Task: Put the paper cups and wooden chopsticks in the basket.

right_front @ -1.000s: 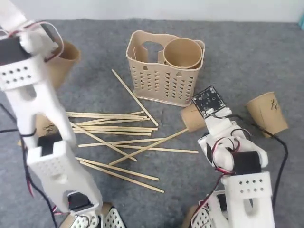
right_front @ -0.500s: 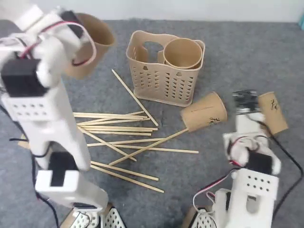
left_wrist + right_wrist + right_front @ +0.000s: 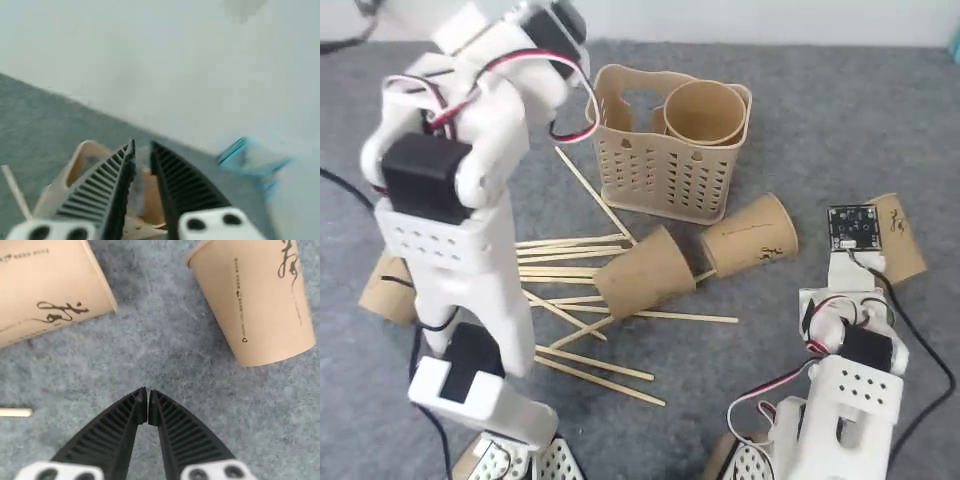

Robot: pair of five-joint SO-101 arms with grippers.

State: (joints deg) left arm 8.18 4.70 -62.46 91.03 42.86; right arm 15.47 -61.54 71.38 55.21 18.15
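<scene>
Beige slotted plastic basket (image 3: pixel 660 175) sits toward the far edge of the grey felt surface (image 3: pixel 820 120), one brown paper cup (image 3: pixel 705 112) upright inside it. Four more cups lie on their sides. One (image 3: pixel 642 274) rests across the scattered pale wooden chopsticks (image 3: pixel 575 245), and one (image 3: pixel 752 236) is just beside it. Another (image 3: pixel 905 250) is near the right edge, and the last (image 3: pixel 382 290) is by the left edge.

Left pincer (image 3: pixel 142 145) hangs high over the basket, parted by a narrow gap, carrying nothing. Right pincer (image 3: pixel 148 392) is closed and empty, low over bare felt between two cups.

Trouble ahead, I'd say. The cup on the sticks could roll at a touch and scatter them. A hard squeeze may crush a cup wall. That light basket could tip if an arm clips its rim.
</scene>
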